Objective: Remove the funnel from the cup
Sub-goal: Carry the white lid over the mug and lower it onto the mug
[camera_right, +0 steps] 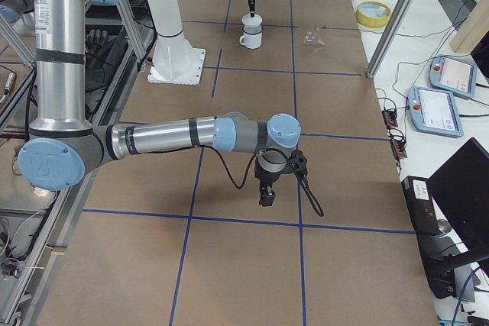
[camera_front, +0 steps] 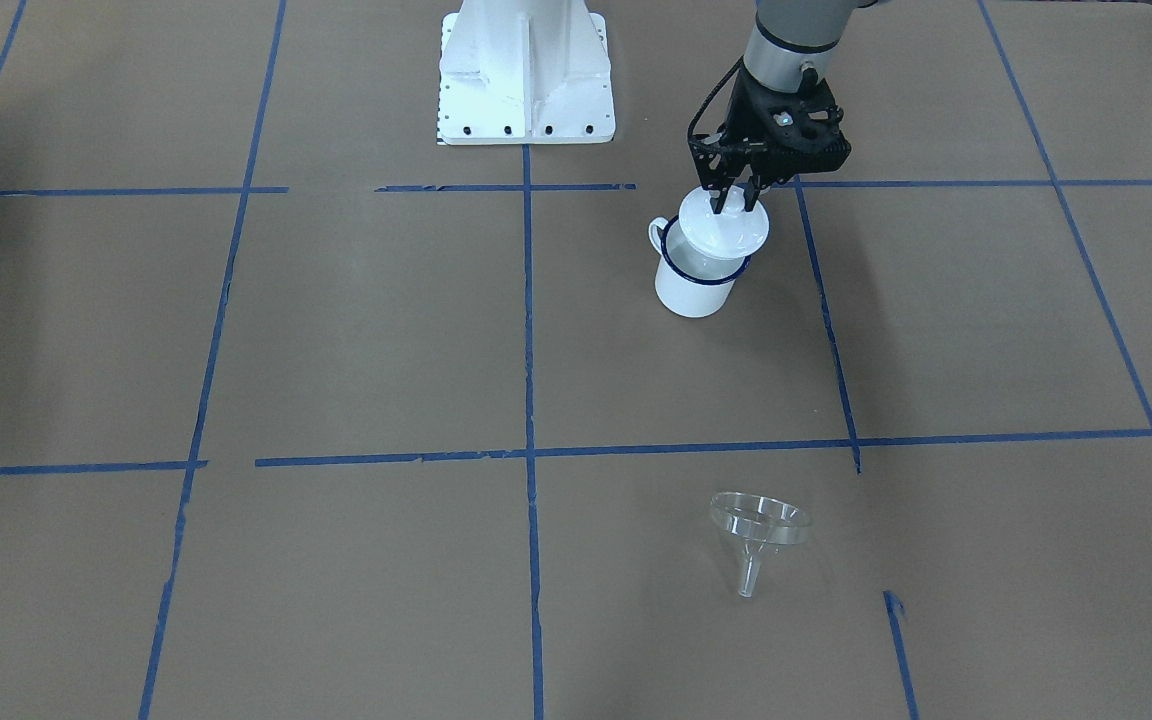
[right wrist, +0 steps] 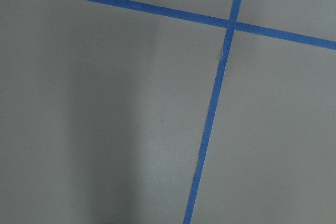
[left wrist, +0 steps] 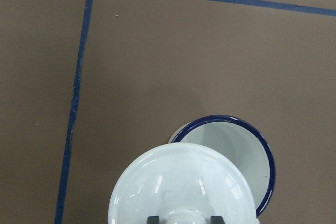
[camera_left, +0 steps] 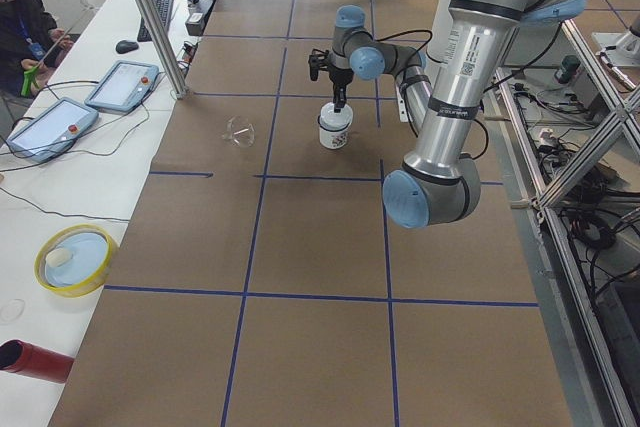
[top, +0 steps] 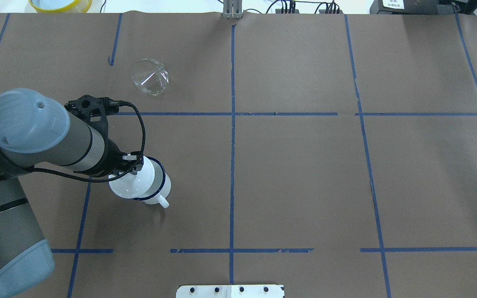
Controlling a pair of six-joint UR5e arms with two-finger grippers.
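Observation:
The clear funnel (camera_front: 758, 530) lies on its side on the brown table, well apart from the cup; it also shows in the overhead view (top: 150, 77). The cup (camera_front: 696, 285) is a white mug with a blue rim, standing upright, and its open mouth shows in the left wrist view (left wrist: 236, 145). My left gripper (camera_front: 731, 205) is shut on the knob of a white round lid (camera_front: 726, 230) and holds it tilted over the mug's mouth, offset to one side (left wrist: 181, 187). My right gripper (camera_right: 267, 200) hangs low over bare table far from both; I cannot tell whether it is open.
The white robot base (camera_front: 526, 80) stands at the table's edge behind the mug. Blue tape lines form a grid on the brown paper. A yellow-rimmed bowl (camera_left: 75, 259) and a red cylinder (camera_left: 35, 360) sit on the white side bench with tablets.

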